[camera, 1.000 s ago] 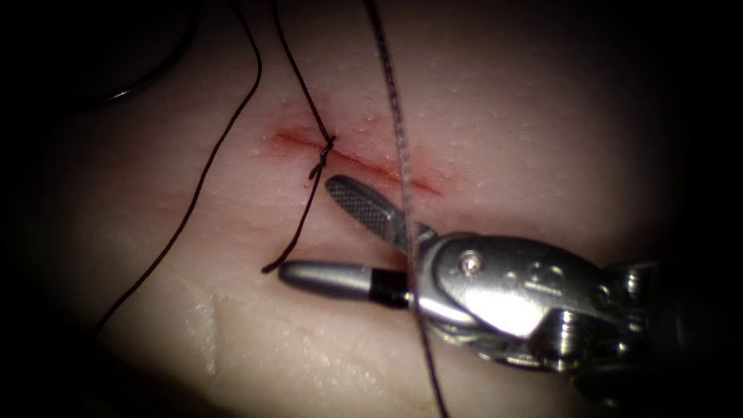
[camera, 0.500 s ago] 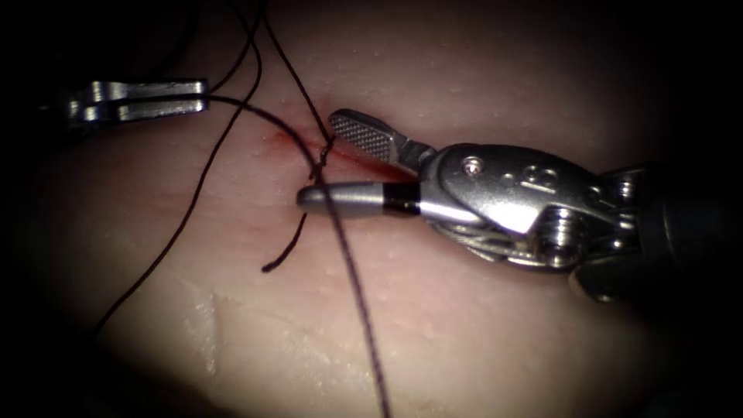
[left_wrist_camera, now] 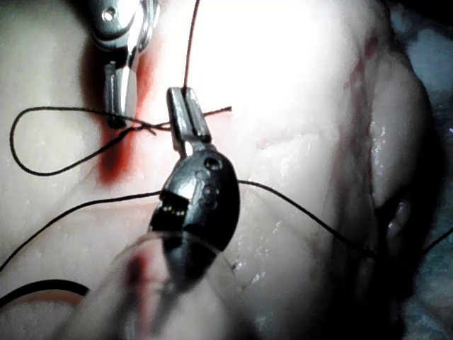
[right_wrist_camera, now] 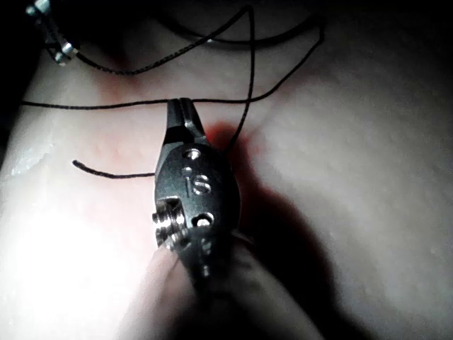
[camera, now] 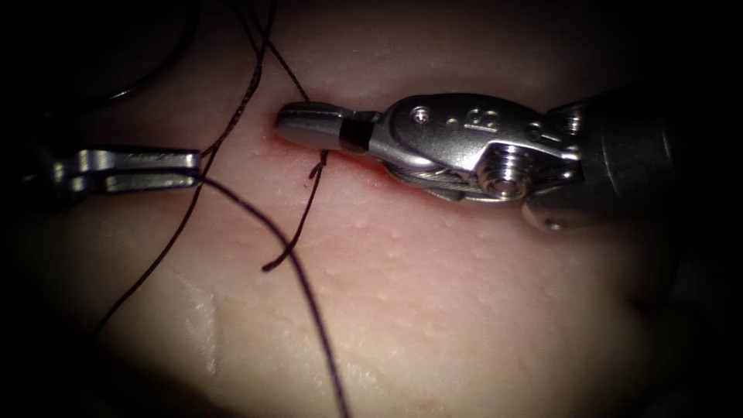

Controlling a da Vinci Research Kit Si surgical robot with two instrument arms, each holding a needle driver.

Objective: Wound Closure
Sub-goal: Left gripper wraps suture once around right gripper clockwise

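My right tool reaches in from the right along the cut. Its jaws are shut on nothing, over the thread just above the knot at the cut's left end, and its tip meets a taut strand. A short tail hangs from the knot. To the left of the cut, my left tool is shut on the long thread, which runs off toward the near edge. Its jaws lie well to the left of the knot. What looks like the needle, a thin dark arc, lies on the tissue at far left, held by neither tool.
Another strand slants from the far edge down to the left across the tissue. Red fluid stains the tissue around the cut. The pale tissue stretches broadly toward the near side.
My right tool moved up and left to the knot and closed its open jaws there. My left tool came in from the left holding thread, then dropped slightly.
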